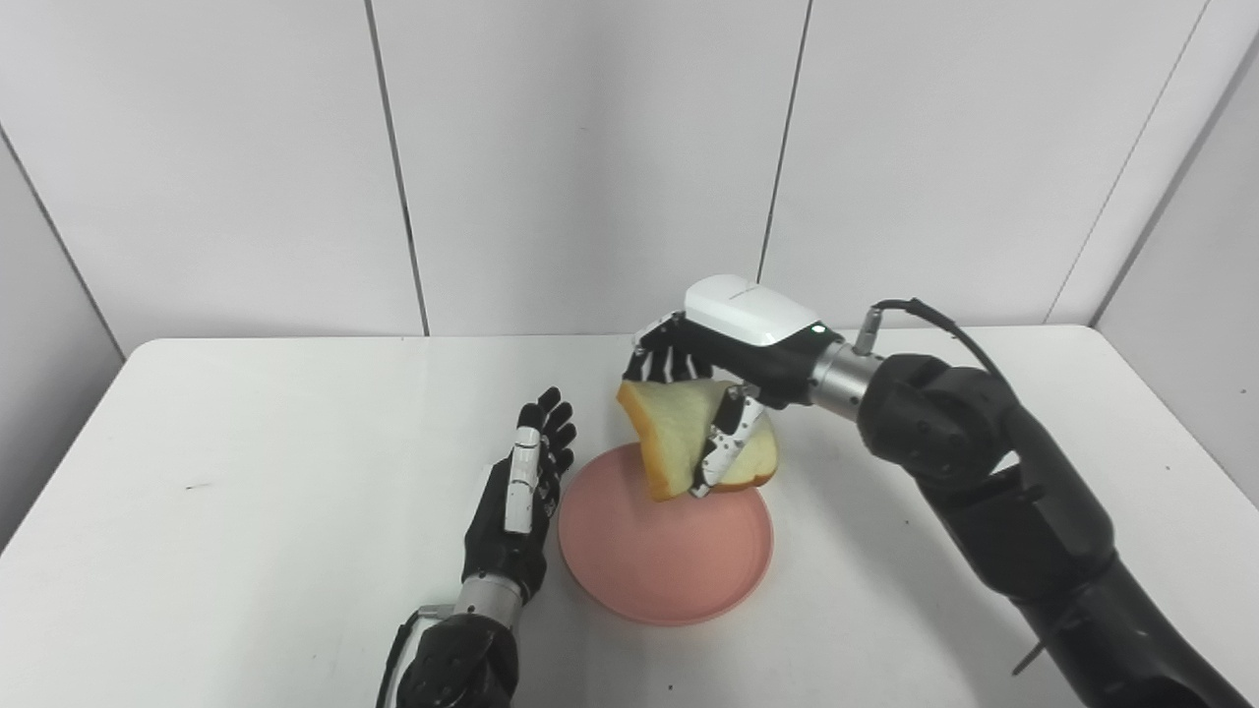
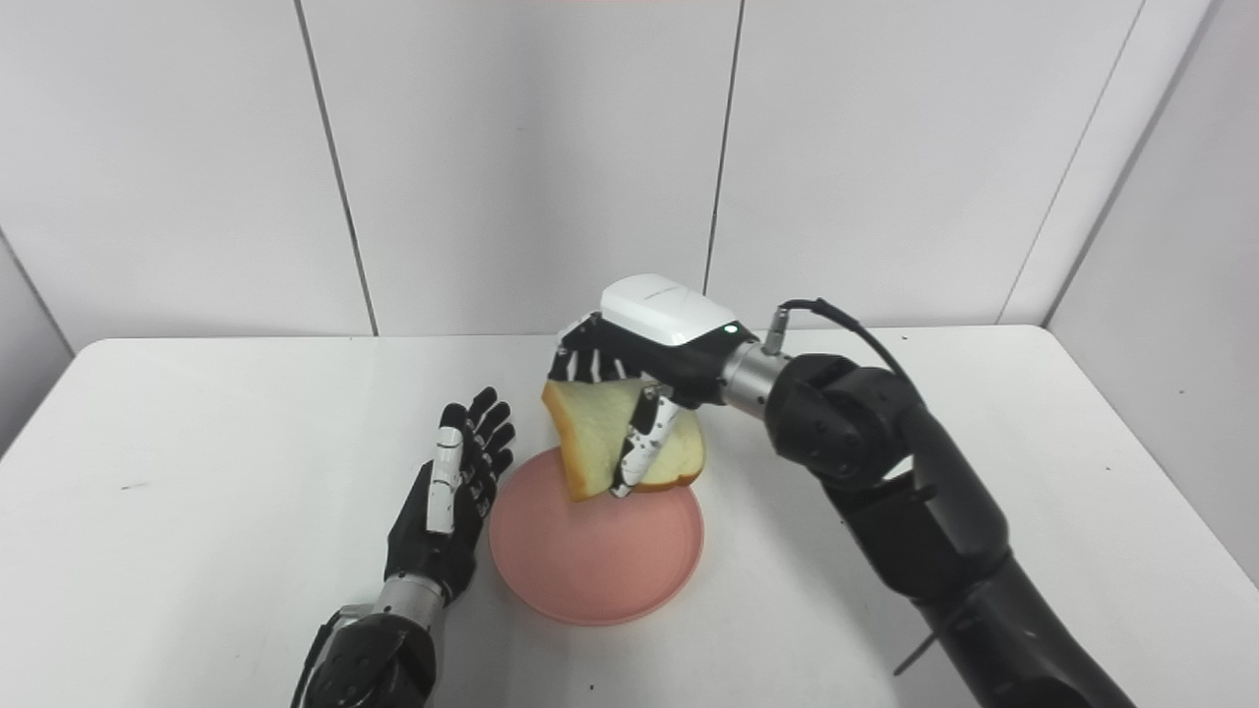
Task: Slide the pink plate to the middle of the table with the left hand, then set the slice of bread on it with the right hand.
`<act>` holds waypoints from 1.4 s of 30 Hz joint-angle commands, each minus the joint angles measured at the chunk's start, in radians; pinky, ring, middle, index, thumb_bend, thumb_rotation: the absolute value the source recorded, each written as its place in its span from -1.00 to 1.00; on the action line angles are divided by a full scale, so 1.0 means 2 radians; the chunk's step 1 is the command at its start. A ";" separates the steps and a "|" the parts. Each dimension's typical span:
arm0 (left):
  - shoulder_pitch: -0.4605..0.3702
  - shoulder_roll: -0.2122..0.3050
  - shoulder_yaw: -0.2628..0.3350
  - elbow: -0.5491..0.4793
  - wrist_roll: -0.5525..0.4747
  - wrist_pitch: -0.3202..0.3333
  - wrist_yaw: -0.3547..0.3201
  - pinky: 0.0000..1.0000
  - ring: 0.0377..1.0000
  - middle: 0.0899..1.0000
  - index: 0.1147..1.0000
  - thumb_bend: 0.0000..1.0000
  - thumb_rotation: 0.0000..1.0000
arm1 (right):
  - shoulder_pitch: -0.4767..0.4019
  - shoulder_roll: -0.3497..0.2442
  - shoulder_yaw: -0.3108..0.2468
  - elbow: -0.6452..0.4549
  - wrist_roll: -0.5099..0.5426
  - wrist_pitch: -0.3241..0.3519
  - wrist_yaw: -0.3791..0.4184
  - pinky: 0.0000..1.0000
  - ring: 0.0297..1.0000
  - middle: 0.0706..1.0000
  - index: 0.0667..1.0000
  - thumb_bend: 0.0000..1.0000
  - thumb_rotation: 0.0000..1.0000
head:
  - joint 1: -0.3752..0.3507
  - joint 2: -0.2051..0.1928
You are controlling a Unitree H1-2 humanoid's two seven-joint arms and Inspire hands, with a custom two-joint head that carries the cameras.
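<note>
The pink plate [image 1: 665, 557] lies on the white table near the middle front. My right hand [image 1: 723, 369] is shut on the slice of bread [image 1: 679, 433], with the thumb across its face. The slice hangs tilted above the plate's far edge. It also shows in the right eye view [image 2: 600, 433]. My left hand [image 1: 521, 492] is open, its fingers straight and pointing away, beside the plate's left rim. I cannot tell whether it touches the rim.
The white table [image 1: 246, 492] runs wide to both sides. Pale wall panels stand behind its far edge. My right arm [image 1: 993, 492] crosses the table's right front part.
</note>
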 commanded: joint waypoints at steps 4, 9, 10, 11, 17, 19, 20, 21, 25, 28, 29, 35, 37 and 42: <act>-0.017 0.001 0.002 -0.019 0.001 -0.010 -0.003 1.00 0.96 0.96 0.90 0.48 1.00 | -0.032 0.025 0.013 -0.002 -0.020 0.025 0.007 -0.35 -0.27 -0.11 0.01 0.02 -1.00 | -0.002 0.001; -0.018 -0.001 0.009 -0.020 -0.006 -0.019 -0.003 1.00 0.97 0.99 0.90 0.46 1.00 | -0.026 0.048 0.028 0.024 -0.025 0.017 0.007 -0.27 -0.22 -0.08 -0.03 0.03 -1.00 | -0.002 0.003; -0.018 -0.002 0.011 -0.019 -0.007 -0.021 -0.004 1.00 0.97 0.99 0.90 0.46 1.00 | -0.026 0.051 0.032 0.030 -0.028 0.016 0.006 -0.28 -0.21 -0.07 -0.04 0.03 -1.00 | -0.001 0.004; -0.018 -0.002 0.013 -0.019 -0.009 -0.022 -0.004 1.00 0.97 0.98 0.89 0.46 1.00 | -0.025 0.053 0.035 0.036 -0.031 0.014 0.004 -0.30 -0.20 -0.07 -0.05 0.03 -1.00 | -0.001 0.004; -0.019 -0.007 0.018 -0.017 -0.014 -0.026 0.000 1.00 0.96 0.97 0.87 0.48 0.95 | -0.023 0.059 0.046 0.068 -0.039 -0.002 -0.009 -0.25 -0.17 -0.05 -0.10 0.04 -1.00 | -0.002 0.007; -0.020 -0.008 0.019 -0.017 -0.014 -0.025 0.002 0.99 0.94 0.95 0.86 0.48 0.94 | -0.024 0.059 0.048 0.074 -0.039 -0.005 -0.011 -0.27 -0.18 -0.05 -0.09 0.04 -1.00 | -0.002 0.007; -0.020 -0.008 0.020 -0.017 -0.014 -0.024 0.003 0.99 0.94 0.94 0.85 0.48 0.94 | -0.025 0.059 0.051 0.079 -0.041 -0.009 -0.013 -0.28 -0.18 -0.04 -0.09 0.03 -1.00 | -0.002 0.007; -0.020 -0.007 0.020 -0.018 -0.014 -0.024 0.003 0.99 0.93 0.93 0.85 0.48 0.95 | -0.026 0.058 0.054 0.083 -0.042 -0.012 -0.014 -0.27 -0.18 -0.04 -0.09 0.03 -1.00 | -0.002 0.007; -0.022 -0.007 0.021 -0.017 -0.012 -0.022 0.005 1.00 0.92 0.89 0.84 0.48 0.97 | -0.030 0.056 0.062 0.094 -0.046 -0.016 -0.013 -0.20 -0.15 -0.03 -0.12 0.03 -1.00 | -0.002 0.008; -0.022 -0.006 0.020 -0.015 -0.011 -0.026 0.006 1.00 0.92 0.89 0.84 0.49 0.98 | -0.030 0.054 0.064 0.095 -0.051 -0.011 -0.008 -0.23 -0.16 -0.04 -0.10 0.03 -1.00 | -0.002 0.008; -0.022 -0.006 0.020 -0.015 -0.011 -0.026 0.006 1.00 0.91 0.88 0.83 0.49 0.99 | -0.031 0.053 0.065 0.094 -0.053 -0.009 -0.006 -0.23 -0.17 -0.04 -0.09 0.03 -1.00 | -0.003 0.008; -0.021 -0.005 0.017 -0.017 -0.012 -0.022 0.005 1.00 0.92 0.90 0.85 0.49 1.00 | -0.034 0.049 0.068 0.088 -0.057 -0.007 0.006 -0.31 -0.21 -0.07 -0.05 0.03 -1.00 | -0.003 0.008; -0.020 -0.005 0.016 -0.019 -0.010 -0.023 0.005 0.99 0.92 0.90 0.84 0.49 1.00 | -0.033 0.048 0.069 0.087 -0.057 -0.008 0.009 -0.32 -0.21 -0.06 -0.06 0.03 -1.00 | -0.003 0.008; -0.019 -0.005 0.015 -0.019 -0.009 -0.026 0.006 0.99 0.90 0.88 0.81 0.48 0.99 | -0.029 0.046 0.072 0.079 -0.062 -0.006 0.014 -0.24 -0.16 -0.02 -0.10 0.03 -1.00 | -0.003 0.008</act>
